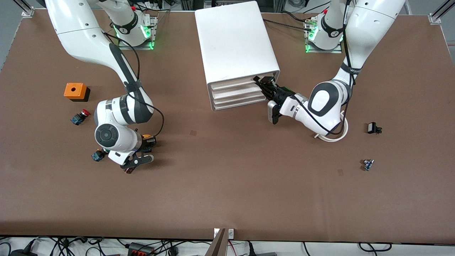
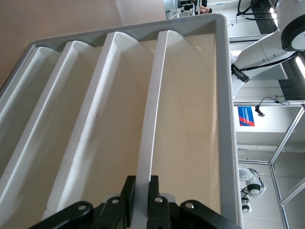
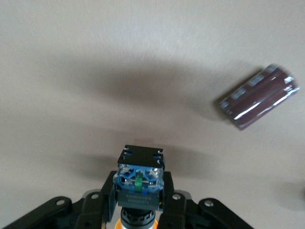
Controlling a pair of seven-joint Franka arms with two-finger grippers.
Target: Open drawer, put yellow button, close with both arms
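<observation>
Yellow button (image 3: pixel 138 183) clamped in right gripper (image 3: pixel 137 200); left gripper (image 2: pixel 141 198) pinching drawer (image 2: pixel 151 119) lip

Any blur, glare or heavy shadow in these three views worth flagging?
Front view: evenly lit, sharp, only soft shadows under the arms. Left wrist view: the drawer front is crisp, bright background windows slightly washed out. Right wrist view: the yellow button is sharp, the dark cylinder smeared, a broad soft shadow on the table.

I count one boxy white cabinet (image 1: pixel 236 46) with four shallow white drawers (image 1: pixel 237 93), three mushroom-cap push buttons, namely yellow (image 1: pixel 146 136), red (image 1: pixel 80 116) and one with its cap hidden (image 1: pixel 97 155), one orange block (image 1: pixel 75 91) and two white arms (image 1: pixel 121 110).
</observation>
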